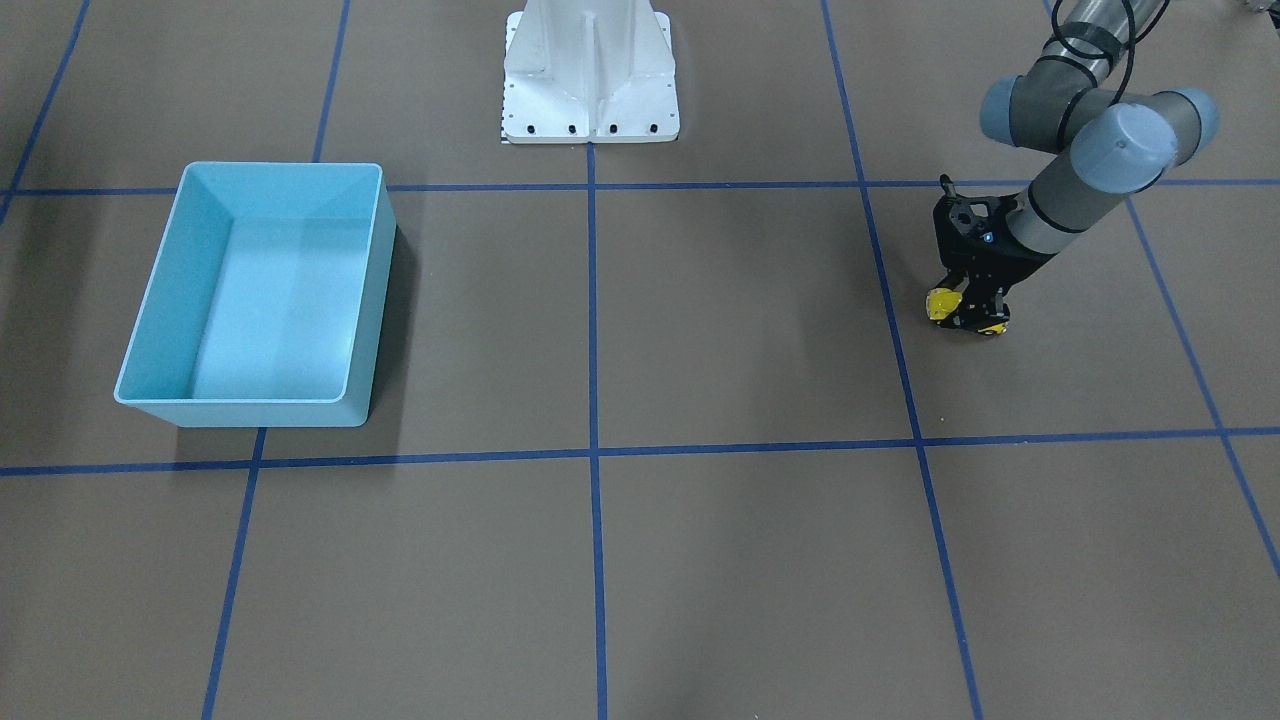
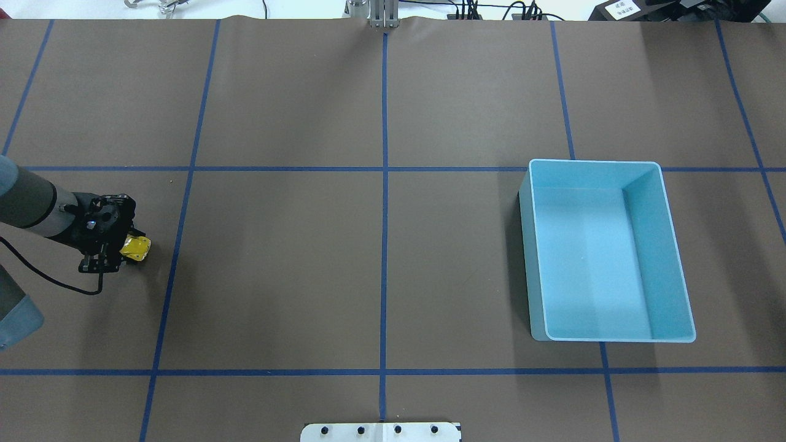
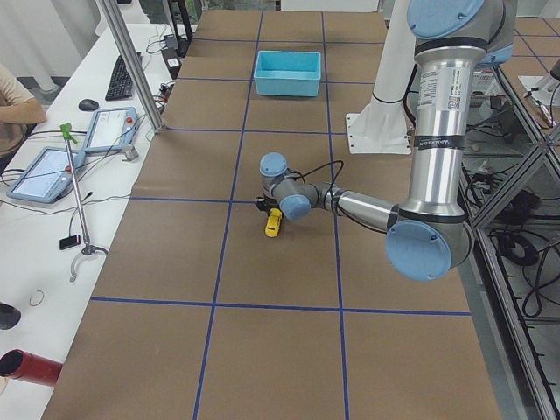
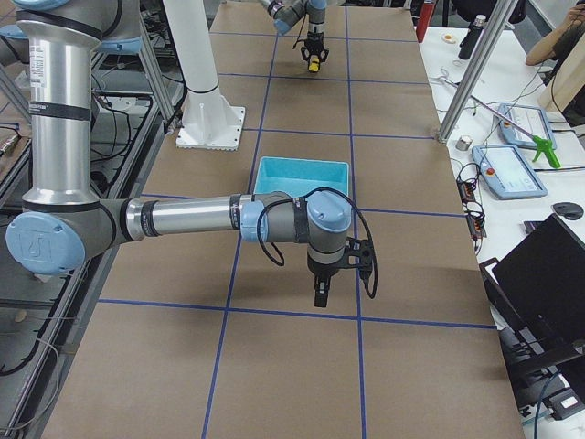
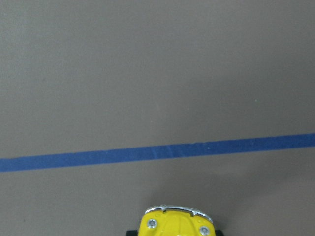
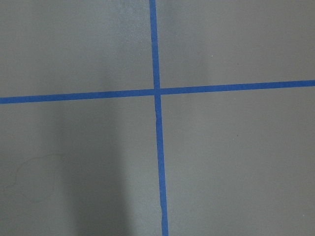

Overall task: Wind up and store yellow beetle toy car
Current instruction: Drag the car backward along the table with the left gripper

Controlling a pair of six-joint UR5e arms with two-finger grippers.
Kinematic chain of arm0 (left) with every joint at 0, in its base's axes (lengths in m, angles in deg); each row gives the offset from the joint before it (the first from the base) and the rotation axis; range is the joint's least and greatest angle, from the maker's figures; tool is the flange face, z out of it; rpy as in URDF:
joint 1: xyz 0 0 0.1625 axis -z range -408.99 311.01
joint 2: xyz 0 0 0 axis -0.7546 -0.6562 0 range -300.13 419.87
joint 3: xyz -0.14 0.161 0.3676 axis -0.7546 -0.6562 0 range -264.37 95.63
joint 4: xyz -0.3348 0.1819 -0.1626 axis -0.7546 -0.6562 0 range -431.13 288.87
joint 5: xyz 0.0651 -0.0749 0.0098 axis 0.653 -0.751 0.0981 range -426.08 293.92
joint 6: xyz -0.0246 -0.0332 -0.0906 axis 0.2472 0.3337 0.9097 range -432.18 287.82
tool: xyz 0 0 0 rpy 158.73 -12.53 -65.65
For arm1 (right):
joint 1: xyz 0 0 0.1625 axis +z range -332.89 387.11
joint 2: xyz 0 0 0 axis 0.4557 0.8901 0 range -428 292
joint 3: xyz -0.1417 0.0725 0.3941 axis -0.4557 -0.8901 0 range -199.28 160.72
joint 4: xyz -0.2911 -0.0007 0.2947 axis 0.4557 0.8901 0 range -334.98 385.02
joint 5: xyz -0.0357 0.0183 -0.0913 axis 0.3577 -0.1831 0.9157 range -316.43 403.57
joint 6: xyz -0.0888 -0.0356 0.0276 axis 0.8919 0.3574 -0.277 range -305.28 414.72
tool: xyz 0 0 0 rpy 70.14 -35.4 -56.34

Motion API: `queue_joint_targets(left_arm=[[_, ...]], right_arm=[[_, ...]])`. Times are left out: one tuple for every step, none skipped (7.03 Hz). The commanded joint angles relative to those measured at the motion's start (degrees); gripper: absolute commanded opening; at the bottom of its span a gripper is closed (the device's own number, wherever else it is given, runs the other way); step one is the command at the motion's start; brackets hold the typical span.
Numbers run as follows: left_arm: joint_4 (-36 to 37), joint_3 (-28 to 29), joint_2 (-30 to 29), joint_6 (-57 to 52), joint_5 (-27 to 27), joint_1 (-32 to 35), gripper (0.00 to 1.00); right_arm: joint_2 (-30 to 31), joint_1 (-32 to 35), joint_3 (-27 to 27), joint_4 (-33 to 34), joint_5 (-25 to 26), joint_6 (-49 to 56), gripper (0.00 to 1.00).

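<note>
At the table's end on the robot's left, the left gripper [image 1: 968, 312] pinches the yellow beetle toy car [image 1: 940, 303] across its body, low over the brown table [image 1: 740, 320]. Wheel contact with the surface cannot be determined. In the left wrist view, the car's silvery bumper faces a blue tape line [image 5: 157, 151].

The blue bin [image 1: 280, 165] stands well apart on the robot's right, its open top upward. A broad stretch of taped table separates it from the car.

The right gripper [image 4: 320, 293] hangs beyond the bin. Whether it is spread or closed cannot be told.
</note>
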Motion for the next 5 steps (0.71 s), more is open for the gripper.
queue_joint_targets(left_arm=[[-1.90, 0.27, 1.07, -0.07, -1.47, 1.05, 0.00], [-3.21, 0.36, 1.94, 0.02, -1.66, 1.32, 0.00], [-4.35, 0.36, 2.73, 0.02, -1.66, 1.41, 0.00], [-5.75, 0.62, 3.70, 0.02, -1.75, 1.58, 0.00], [-7.42, 1.41, 3.97, -0.07, -1.75, 1.76, 0.00]], right_arm=[[0.00, -0.01, 0.04, 0.00, 0.00, 0.00, 1.00], [0.00, -0.01, 0.04, 0.00, 0.00, 0.00, 1.00], [0.00, -0.01, 0.04, 0.00, 0.00, 0.00, 1.00], [0.00, -0.01, 0.04, 0.00, 0.00, 0.00, 1.00], [0.00, -0.01, 0.04, 0.00, 0.00, 0.00, 1.00]])
